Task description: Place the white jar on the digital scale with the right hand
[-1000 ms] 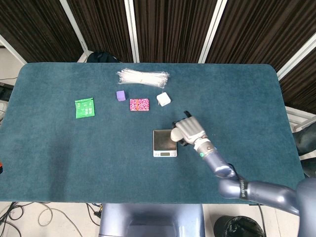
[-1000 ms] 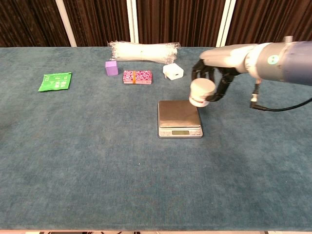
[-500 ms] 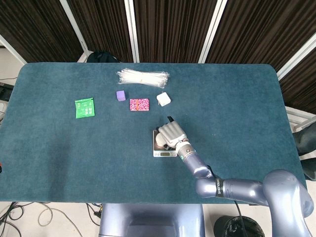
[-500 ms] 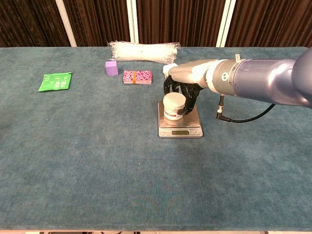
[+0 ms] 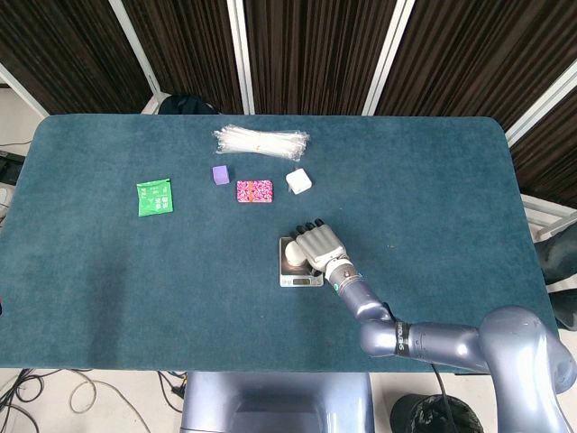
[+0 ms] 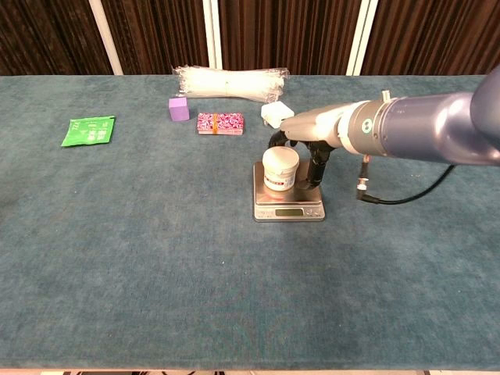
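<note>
The white jar point(image 6: 280, 169) stands upright on the silver digital scale point(image 6: 287, 205) at mid-table. In the head view the jar point(image 5: 293, 259) peeks out on the scale point(image 5: 290, 276) to the left of my right hand point(image 5: 317, 244). My right hand point(image 6: 310, 148) hangs just right of and behind the jar, its fingers loosened and pointing mostly level, toward the back of the table, with a small gap to the jar's side. It holds nothing. My left hand shows in neither view.
Behind the scale lie a white charger block point(image 6: 276, 116), a pink patterned packet point(image 6: 220, 123), a purple cube point(image 6: 179, 108) and a bundle of white zip ties point(image 6: 230, 82). A green packet point(image 6: 88, 130) lies far left.
My right hand carried the jar leftward onto the scale, set it down, then loosened its fingers and shifted slightly right off it.
</note>
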